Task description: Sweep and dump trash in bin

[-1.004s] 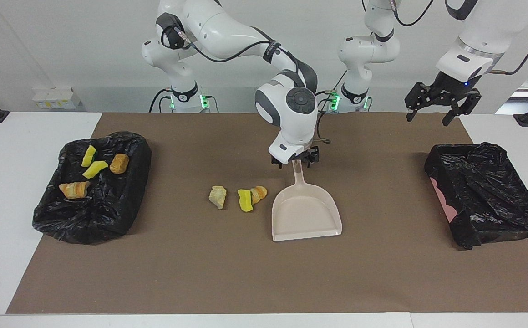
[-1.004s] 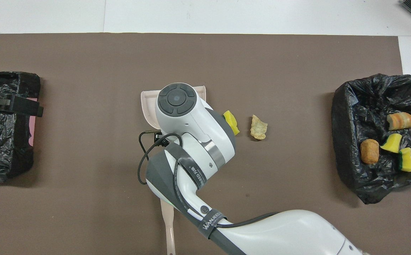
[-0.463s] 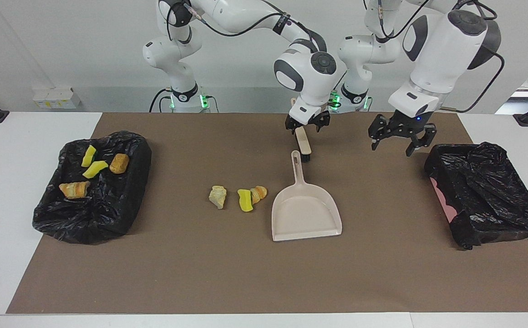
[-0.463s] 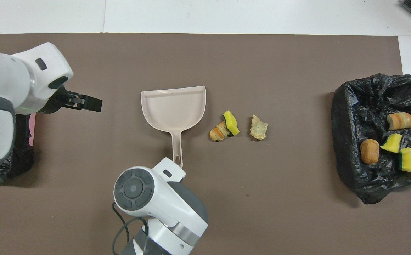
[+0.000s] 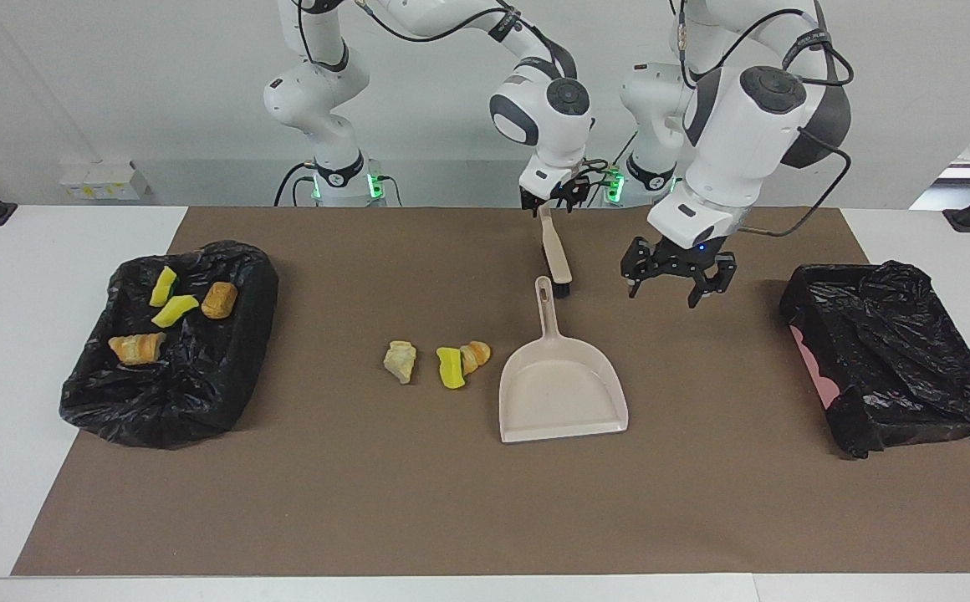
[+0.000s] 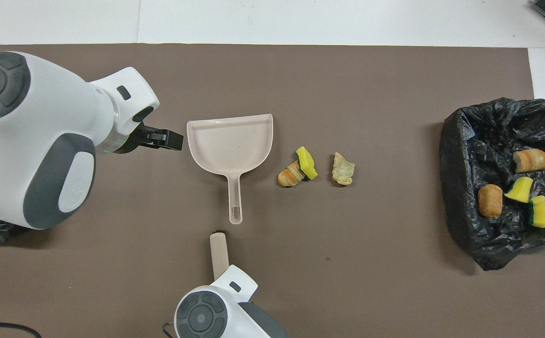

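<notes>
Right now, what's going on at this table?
The right end effector is over the brush, at its handle's top end. The left end effector hangs open beside the empty dustpan. Three scraps lie on the mat beside the dustpan; four more sit in the bag-lined bin.

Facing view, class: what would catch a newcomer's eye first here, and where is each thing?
The beige dustpan lies mid-table with three scraps beside it, toward the right arm's end. There, a black-lined bin holds four more scraps. The left gripper hangs open above the mat near the dustpan's scoop, while the right gripper meets a brush.
</notes>
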`<act>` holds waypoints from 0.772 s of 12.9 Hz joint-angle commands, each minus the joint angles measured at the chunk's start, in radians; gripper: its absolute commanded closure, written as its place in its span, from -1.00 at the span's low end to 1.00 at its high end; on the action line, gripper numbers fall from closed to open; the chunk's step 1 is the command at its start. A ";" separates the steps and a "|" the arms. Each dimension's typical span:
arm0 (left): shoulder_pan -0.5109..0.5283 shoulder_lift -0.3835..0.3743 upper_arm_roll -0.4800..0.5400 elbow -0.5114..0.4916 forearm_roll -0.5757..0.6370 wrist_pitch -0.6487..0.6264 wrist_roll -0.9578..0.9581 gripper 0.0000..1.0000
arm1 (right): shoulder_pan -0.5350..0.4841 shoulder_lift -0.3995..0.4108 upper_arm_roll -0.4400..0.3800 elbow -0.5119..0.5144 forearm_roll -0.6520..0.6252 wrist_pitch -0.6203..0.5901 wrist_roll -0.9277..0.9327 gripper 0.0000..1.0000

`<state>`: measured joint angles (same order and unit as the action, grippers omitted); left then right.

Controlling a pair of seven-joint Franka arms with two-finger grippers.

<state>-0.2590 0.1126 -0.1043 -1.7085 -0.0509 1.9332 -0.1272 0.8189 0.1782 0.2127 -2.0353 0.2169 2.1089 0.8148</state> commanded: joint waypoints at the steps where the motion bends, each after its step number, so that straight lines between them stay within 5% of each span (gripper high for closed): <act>1: -0.078 0.022 0.012 -0.026 0.016 0.024 -0.090 -1.00 | 0.014 -0.036 0.005 -0.077 0.024 0.072 0.069 -0.37; 3: -0.146 0.070 0.012 -0.039 0.049 0.032 -0.196 -1.00 | 0.014 -0.039 0.005 -0.088 0.057 0.080 0.076 -0.32; 10: -0.264 0.045 0.011 -0.330 0.051 0.312 -0.338 -1.00 | 0.014 0.000 0.004 -0.079 0.075 0.140 0.061 -0.09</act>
<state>-0.5006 0.2109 -0.1083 -1.9429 -0.0198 2.1921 -0.4366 0.8389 0.1766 0.2127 -2.1017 0.2663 2.2212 0.8757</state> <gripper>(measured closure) 0.000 0.419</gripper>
